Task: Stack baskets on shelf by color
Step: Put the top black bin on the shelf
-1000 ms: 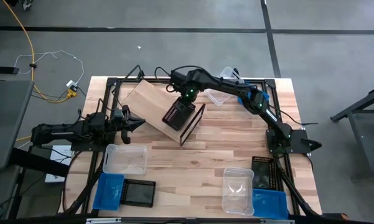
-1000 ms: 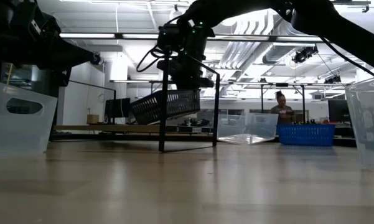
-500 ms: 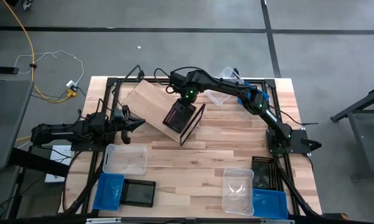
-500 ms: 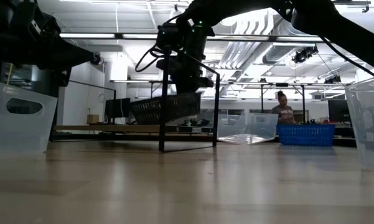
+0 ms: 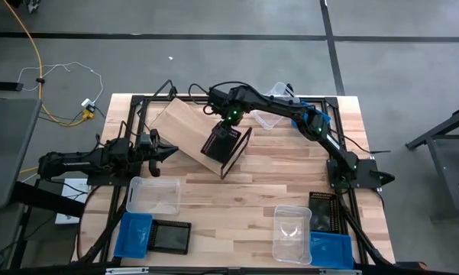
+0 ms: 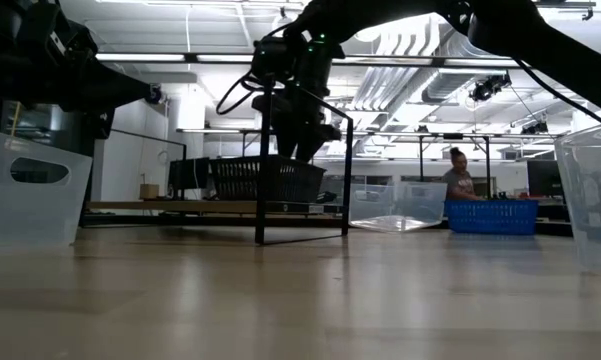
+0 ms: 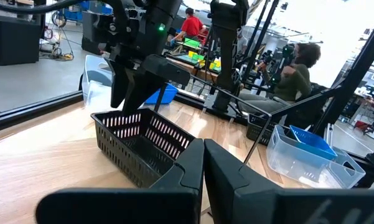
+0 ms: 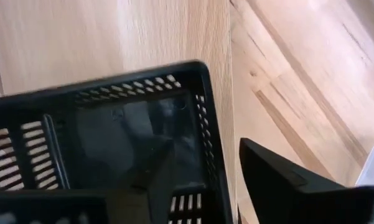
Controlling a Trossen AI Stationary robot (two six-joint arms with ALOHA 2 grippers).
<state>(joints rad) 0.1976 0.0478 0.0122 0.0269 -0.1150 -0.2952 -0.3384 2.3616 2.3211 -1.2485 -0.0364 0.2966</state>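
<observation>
Butcher-block planks in a light wood make up the table, which stands on a grey concrete floor crossed by dark seams, with a yellow cable trailing off at one side. Beyond the table the low view looks into a wide workshop with exposed ceiling ducts and strip lights, where a person sits far back among other benches.

No brand, label or writing can be read anywhere.

On the far middle of the table stands the shelf, its pale panel tilted and its thin black frame open toward the right arm. A black basket sits level on its lower board. The right gripper hangs over that basket's rim, one finger inside and one outside the wall, jaws parted and seemingly no longer pinching it, though the wrist view is too close to be sure. The left gripper waits beside the shelf's near left corner, jaws closed on nothing.

Other baskets lie along the near edge: a clear one, a blue one touching a black one, another clear one, a blue one and a black one partly hidden by the right arm's frame. More baskets behind the right arm are mostly covered.
</observation>
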